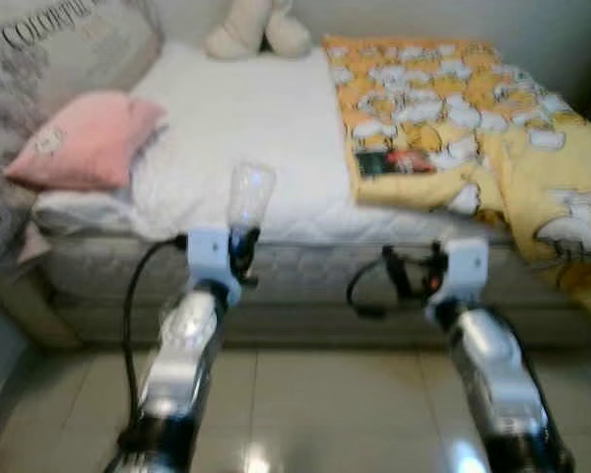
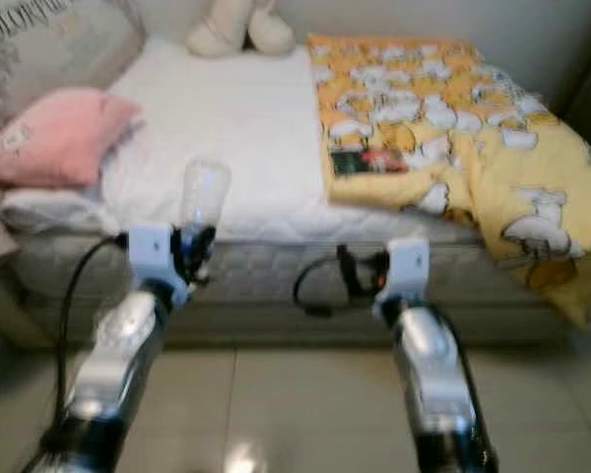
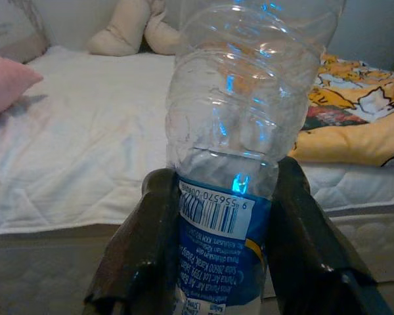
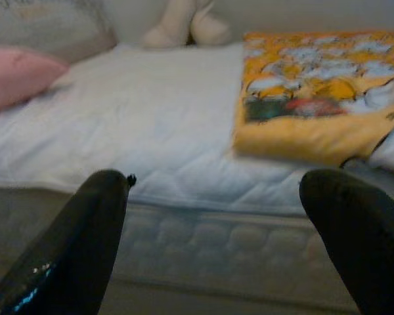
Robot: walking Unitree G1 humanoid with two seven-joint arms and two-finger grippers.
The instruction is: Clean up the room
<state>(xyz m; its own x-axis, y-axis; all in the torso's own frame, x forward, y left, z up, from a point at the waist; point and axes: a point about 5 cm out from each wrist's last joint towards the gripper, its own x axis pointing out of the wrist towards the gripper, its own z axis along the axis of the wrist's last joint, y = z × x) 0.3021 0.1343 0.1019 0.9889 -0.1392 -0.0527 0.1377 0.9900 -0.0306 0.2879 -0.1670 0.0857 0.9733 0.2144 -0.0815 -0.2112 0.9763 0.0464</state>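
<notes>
Bottle [image 3: 240, 144]: clear plastic, empty as far as can be seen, held upside down in the left pincer [image 3: 226, 243] in front of the bed [image 1: 246, 118] and above the tiled floor [image 1: 305, 394]. The two black fingers [image 3: 148, 243] are closed to a narrow gap against the blue label at the bottle's lower part; everything above the label stands free.

Risk assessment: the grip sits low on a thin, ribbed wall. Excess pressure would likely crush the wall and let the bottle slip; a sudden swing while walking could tip it out between the fingers and onto the floor.

The right pincer [image 4: 213, 243] is spread wide and holds nothing, facing the mattress edge.

On the bed lie a pink pillow [image 1: 84, 138] at the robot's left, a yellow patterned blanket [image 1: 473, 118] at its right with one side hanging over the edge, and a beige soft toy [image 1: 256, 28] at the far end.
</notes>
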